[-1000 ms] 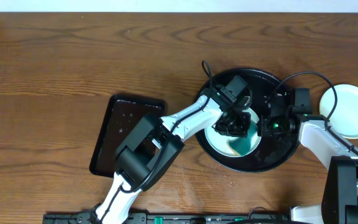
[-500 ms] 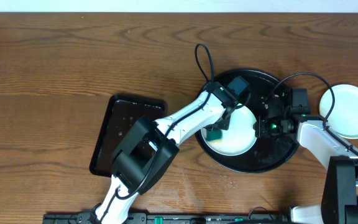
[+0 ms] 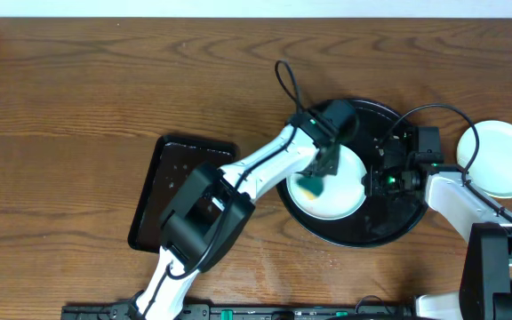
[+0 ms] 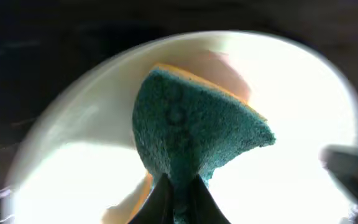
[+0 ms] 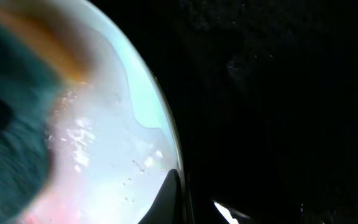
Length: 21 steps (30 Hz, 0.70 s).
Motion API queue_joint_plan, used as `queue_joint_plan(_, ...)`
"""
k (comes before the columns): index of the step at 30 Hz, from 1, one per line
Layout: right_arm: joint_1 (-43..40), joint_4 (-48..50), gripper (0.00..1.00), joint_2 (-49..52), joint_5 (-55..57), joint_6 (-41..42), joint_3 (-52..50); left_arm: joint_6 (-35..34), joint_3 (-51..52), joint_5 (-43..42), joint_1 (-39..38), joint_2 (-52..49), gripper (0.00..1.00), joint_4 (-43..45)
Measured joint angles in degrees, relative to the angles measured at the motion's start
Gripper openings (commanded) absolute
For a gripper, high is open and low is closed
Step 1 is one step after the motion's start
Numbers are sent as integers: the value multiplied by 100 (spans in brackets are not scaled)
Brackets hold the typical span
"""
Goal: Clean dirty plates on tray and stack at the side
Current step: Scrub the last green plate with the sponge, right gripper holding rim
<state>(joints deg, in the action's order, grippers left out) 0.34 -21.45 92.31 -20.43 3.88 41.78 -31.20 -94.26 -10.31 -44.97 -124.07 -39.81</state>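
Observation:
A white plate (image 3: 336, 188) lies on the round black tray (image 3: 398, 222). My left gripper (image 3: 318, 178) is shut on a green and yellow sponge (image 4: 194, 134) and presses it on the plate's left part (image 4: 92, 174). My right gripper (image 3: 372, 180) is shut on the plate's right rim (image 5: 166, 155), one finger on top (image 5: 169, 193). A faint pink smear shows on the plate (image 4: 229, 65). Another white plate (image 3: 498, 158) sits on the table right of the tray.
A smaller dark rectangular tray (image 3: 172, 191) lies to the left on the wooden table (image 3: 78, 107). Cables loop above the black tray's far rim (image 3: 287, 84).
My left gripper has swept the sponge from the plate's lower right to its left part. The right gripper has held the rim without moving.

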Motion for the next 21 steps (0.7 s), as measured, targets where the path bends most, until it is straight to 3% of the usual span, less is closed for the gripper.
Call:
queue_joint_plan(5,0,15,1,0,61,0,2,44,2,-1215,-107,-114,8,297)
queue_joint_plan(11,0,9,1,0,63,-2,2,149,0,-1320,-223,-125,7,26)
queue_joint_plan(16,0,9,1,0,61,-2,2,125,-98,-645,-173,-107,7,-553)
queue_joint_plan(21,0,9,1,0,61,-2,2,98,-321,802,-168,-90,7,-1440)
